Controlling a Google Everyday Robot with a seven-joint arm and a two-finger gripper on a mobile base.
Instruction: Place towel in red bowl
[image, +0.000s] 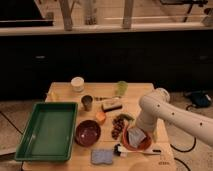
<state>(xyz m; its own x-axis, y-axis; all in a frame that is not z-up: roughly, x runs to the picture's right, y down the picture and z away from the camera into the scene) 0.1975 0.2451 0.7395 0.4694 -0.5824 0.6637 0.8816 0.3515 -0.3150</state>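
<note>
A blue-grey folded towel (102, 156) lies flat on the wooden table (62, 92) near its front edge. A dark red bowl (88, 133) sits just behind and to the left of it and looks empty. A brighter orange-red bowl (144, 146) sits to the right of the towel. My white arm (165, 112) reaches in from the right and bends down. Its gripper (135, 135) is low over the orange-red bowl, about a hand's width right of the towel. A pale grey shape shows at the gripper's end inside that bowl.
A green tray (47, 131) fills the left side. Behind the bowls are an orange fruit (101, 117), a dark snack cluster (119, 125), a dark bar (111, 105), a metal cup (87, 102), a white cup (77, 83) and a green cup (122, 88). A white utensil (150, 151) lies at the front right.
</note>
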